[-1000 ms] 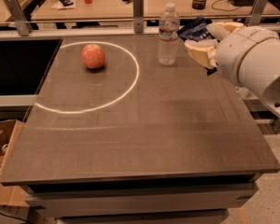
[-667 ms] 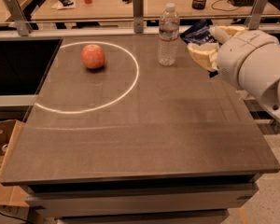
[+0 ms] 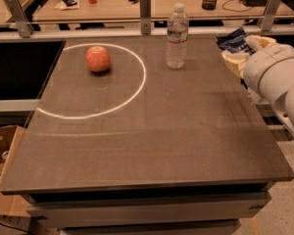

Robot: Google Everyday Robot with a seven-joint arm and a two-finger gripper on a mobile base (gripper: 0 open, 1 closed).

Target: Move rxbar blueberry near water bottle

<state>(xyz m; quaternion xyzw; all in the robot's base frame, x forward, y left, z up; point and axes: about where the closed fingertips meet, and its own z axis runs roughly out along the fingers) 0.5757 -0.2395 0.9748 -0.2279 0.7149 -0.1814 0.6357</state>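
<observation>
Tool (image 3: 241, 52) at upper right grips my dark blue, crinkly rxbar blueberry (image 3: 231, 39), right of the tall clear water bottle (image 3: 177, 35).

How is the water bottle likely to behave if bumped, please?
The water bottle stands tall and narrow, so a high bump would probably tip it. Its round body might then roll. The gripper, holding the rxbar blueberry at the right edge of the table, should approach carefully.
</observation>
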